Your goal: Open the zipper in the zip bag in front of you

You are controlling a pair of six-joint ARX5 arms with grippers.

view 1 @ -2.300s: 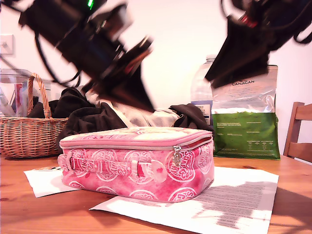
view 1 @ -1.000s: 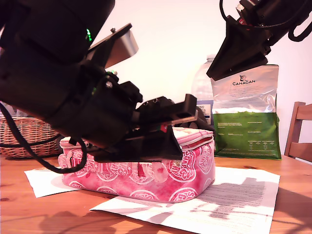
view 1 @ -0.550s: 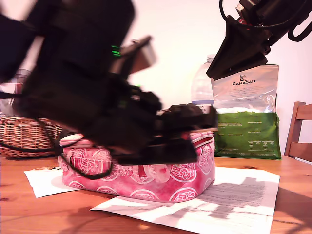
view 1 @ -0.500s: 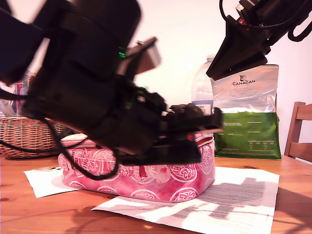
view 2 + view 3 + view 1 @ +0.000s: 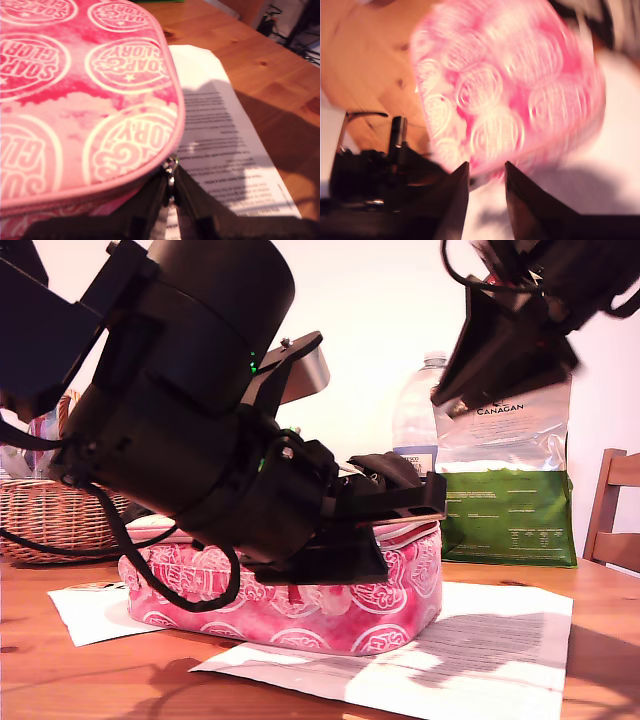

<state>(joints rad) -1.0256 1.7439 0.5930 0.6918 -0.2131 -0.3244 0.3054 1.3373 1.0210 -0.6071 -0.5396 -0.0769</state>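
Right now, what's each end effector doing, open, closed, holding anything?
My first gripper: shut on the zipper pull.
My second gripper: open, holding nothing, above the zip bag.

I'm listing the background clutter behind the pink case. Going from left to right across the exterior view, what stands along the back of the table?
Wicker basket → dark clothing → clear water bottle → green-and-silver Canagan pouch → wooden chair at the exterior view's right edge.

Your zip bag sits on paper sheets mid-table; basket behind toward exterior view's left, pouch and bottle behind right.
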